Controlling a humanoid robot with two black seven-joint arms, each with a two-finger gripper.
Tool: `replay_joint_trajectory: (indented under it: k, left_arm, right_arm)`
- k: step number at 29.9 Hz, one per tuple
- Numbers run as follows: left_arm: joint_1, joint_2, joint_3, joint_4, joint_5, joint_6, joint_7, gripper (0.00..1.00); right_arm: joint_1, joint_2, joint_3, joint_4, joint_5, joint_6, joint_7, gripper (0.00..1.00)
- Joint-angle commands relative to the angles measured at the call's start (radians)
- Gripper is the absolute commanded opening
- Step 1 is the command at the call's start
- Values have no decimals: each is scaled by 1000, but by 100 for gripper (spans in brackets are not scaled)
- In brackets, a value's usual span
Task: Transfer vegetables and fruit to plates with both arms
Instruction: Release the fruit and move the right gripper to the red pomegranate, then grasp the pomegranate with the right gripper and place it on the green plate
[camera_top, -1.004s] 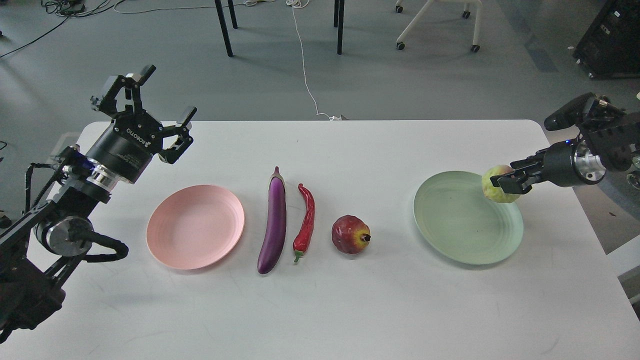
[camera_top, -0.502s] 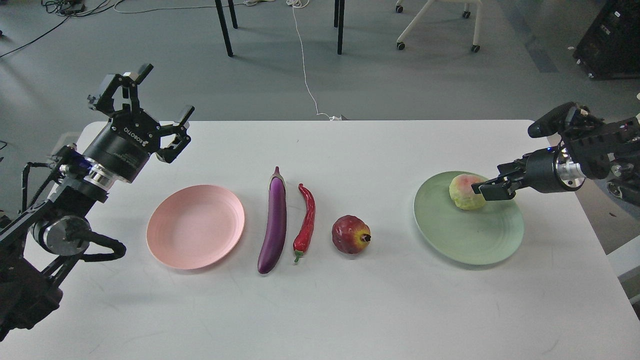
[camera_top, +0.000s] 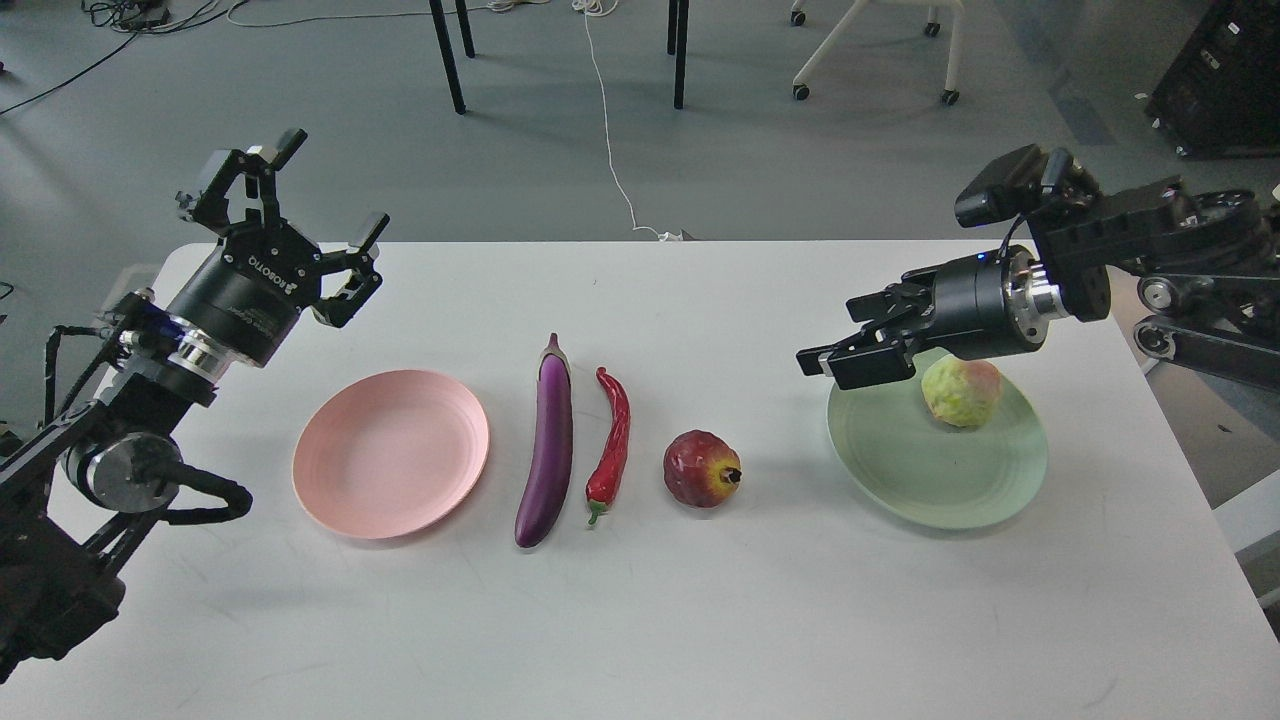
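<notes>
The purple eggplant (camera_top: 548, 450), the red chili pepper (camera_top: 612, 442) and the dark red pomegranate (camera_top: 702, 468) lie side by side on the white table. The pale pink plate (camera_top: 390, 453) at the left holds nothing. The bumpy yellow-green fruit (camera_top: 962, 392) rests on the pale green plate (camera_top: 930, 470) at the right. My right gripper (camera_top: 850, 345) is open and empty, raised above the green plate's left rim, left of the fruit. My left gripper (camera_top: 300, 215) is open and empty, raised over the table's far left corner.
The white table (camera_top: 700, 620) has a far edge close behind both grippers. Beyond it on the grey floor are chair legs (camera_top: 448, 55), a white cable (camera_top: 610, 130) and a black case (camera_top: 1225, 75) at the far right.
My right gripper let go of the yellow-green fruit, which now sits on the green plate, and then rose and swung left. My left arm barely moved.
</notes>
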Motion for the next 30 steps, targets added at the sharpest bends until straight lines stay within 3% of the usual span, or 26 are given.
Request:
replay_joint_trajectory:
  k: [1, 12, 23, 26, 30]
  left_arm:
    - [8, 12, -1, -13, 1, 0, 0, 99]
    - [8, 17, -7, -16, 2, 0, 0, 99]
    - [36, 17, -26, -18, 1, 0, 0, 99]
    - [37, 18, -27, -18, 1, 0, 0, 99]
    - [37, 18, -27, -18, 1, 0, -2, 99]
  right_arm:
    - [1, 106, -2, -17, 1, 35, 0, 97]
    - [-56, 428, -108, -262, 2, 41, 0, 97]
    - [-84, 545, -151, -367, 2, 38, 0, 92]
    - [-87, 554, -168, -377, 2, 38, 0, 83]
    - [-87, 559, -185, -380, 2, 39, 0, 58]
